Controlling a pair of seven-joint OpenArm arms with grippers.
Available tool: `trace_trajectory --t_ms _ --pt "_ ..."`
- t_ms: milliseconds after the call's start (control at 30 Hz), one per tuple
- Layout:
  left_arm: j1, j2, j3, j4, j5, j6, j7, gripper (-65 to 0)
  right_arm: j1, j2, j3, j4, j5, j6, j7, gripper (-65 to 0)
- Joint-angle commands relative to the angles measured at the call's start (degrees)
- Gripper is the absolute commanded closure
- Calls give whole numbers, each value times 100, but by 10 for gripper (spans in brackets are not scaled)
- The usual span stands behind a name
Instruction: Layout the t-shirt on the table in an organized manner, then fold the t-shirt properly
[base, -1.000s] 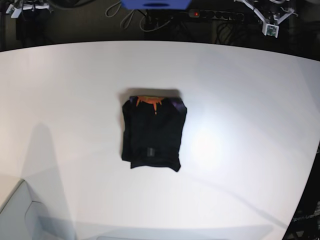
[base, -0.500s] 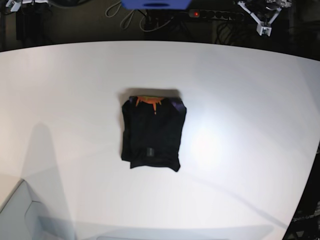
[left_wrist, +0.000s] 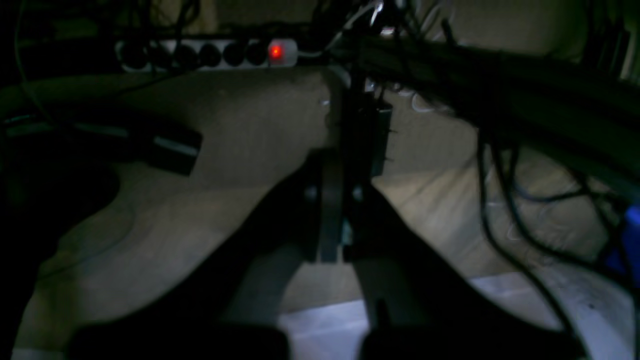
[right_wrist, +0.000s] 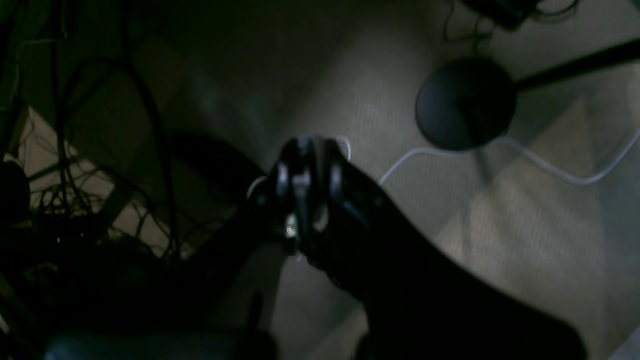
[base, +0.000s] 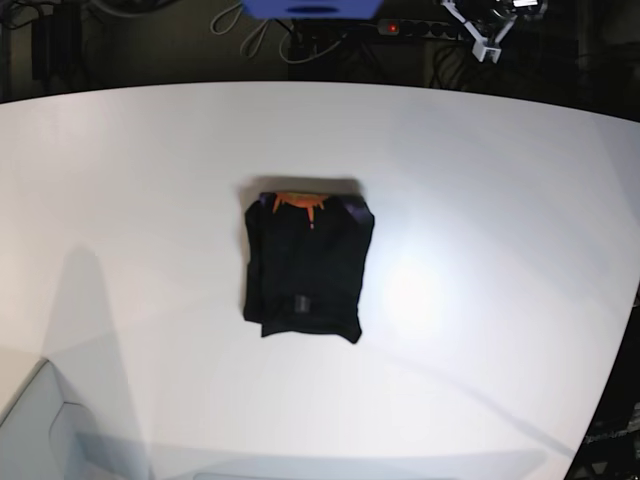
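White bench (base: 500, 180) fills my base view, with dark floor and cables beyond its far edge. On it, about the middle, lies the shirt (base: 307, 270), folded into a compact black rectangle, orange collar label at the far end, small tag near the near hem. I judge it light, soft and limp, apt to slide on the smooth top; if I had to move it, I'd pinch two stacked corners so the layers stay together. My left pincer (left_wrist: 336, 210) hangs off the bench past the far edge, jaws pressed together, empty. My right pincer (right_wrist: 305, 190) looks down at floor, likewise closed on nothing. Both are well apart from the shirt.
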Motion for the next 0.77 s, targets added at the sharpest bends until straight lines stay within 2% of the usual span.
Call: trace_trajectory --t_ms 0,67,167,200,233,300,333,400,467,533,733 --pt "-64 -51 -10 -146 51 -58 -131 0 14 34 50 -100 -135 34 206 0" --pt "-205 -51 -10 -585 253 -58 -378 0 128 34 68 -522 -425 34 557 0" --pt "-433 -51 -28 -1298 367 -58 -764 0 172 34 33 -1392 -539 34 1313 0" --pt "-504 -51 -28 -1561 358 148 -931 0 181 34 15 -1744 -557 34 1638 0" --pt "-565 -51 -36 -1799 358 553 -1063 0 207 34 -55 -2060 -618 34 1929 0" --pt "-732 -51 -36 -2282 358 1397 -1274 0 269 34 -319 -2720 -873 -375 2588 0" --pt "-820 -51 -19 -2467 367 1713 -1292 0 260 34 -442 -3027 -1014 -568 2948 0" --pt "-952 -25 -19 -2687 402 2109 -1309 0 260 104 -600 -3502 -1216 -885 3529 0" --pt "-1022 1 -19 -2722 402 2214 -1309 0 260 139 -732 -3915 -1243 -1148 3959 0" --pt "-1022 1 -19 -2722 402 2250 -1309 0 260 235 -802 -4126 -1243 -1184 4170 0" --pt "-1075 -43 -36 -2713 367 2258 -1309 0 278 376 -820 -4232 -1243 -1184 4188 0"
